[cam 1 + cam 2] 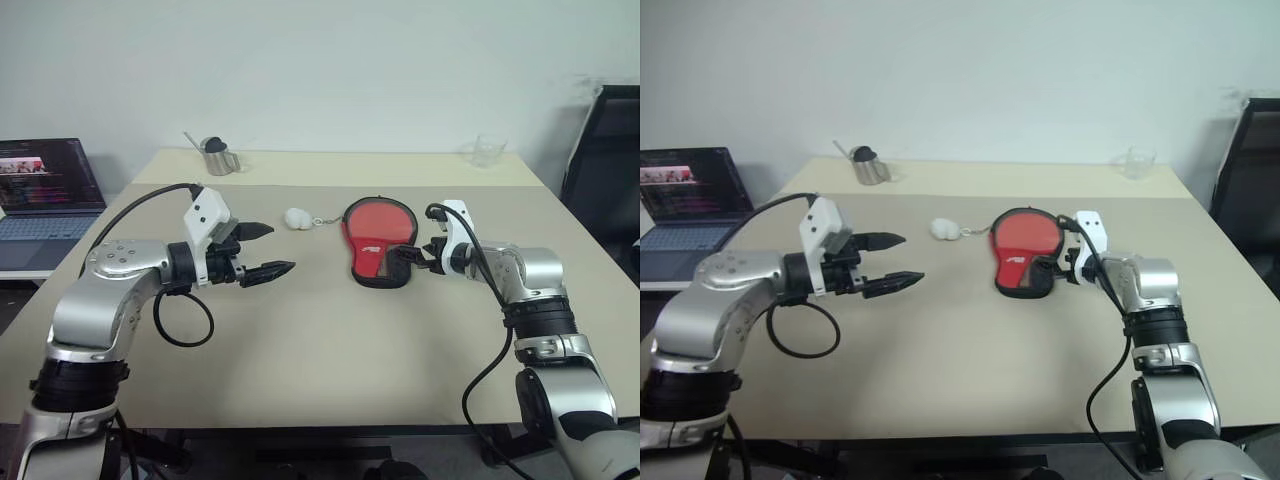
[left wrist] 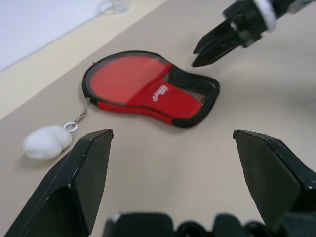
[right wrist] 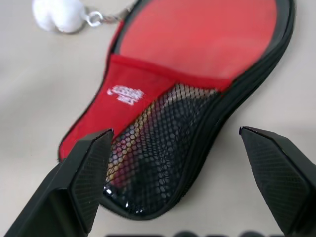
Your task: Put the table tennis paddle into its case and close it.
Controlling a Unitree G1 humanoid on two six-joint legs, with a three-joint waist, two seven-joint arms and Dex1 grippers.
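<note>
The case (image 1: 378, 240) lies flat on the table, black-edged, red, with a mesh pocket at its narrow end. A red round face behind its clear window (image 3: 197, 49) and a pale shape under the mesh (image 3: 153, 148) look like the table tennis paddle inside. Its white pompom (image 1: 297, 218) rests on the table to the case's left, on a short chain. My right gripper (image 1: 405, 255) is open just above the table, with its fingers straddling the case's narrow end and touching nothing. Well left of the case, my left gripper (image 1: 282, 248) hovers open and empty.
A metal cup (image 1: 218, 157) with a spoon stands at the back left and a clear glass (image 1: 488, 150) at the back right. A laptop (image 1: 45, 195) sits on a side desk to the left. A black chair (image 1: 605, 170) stands at the right.
</note>
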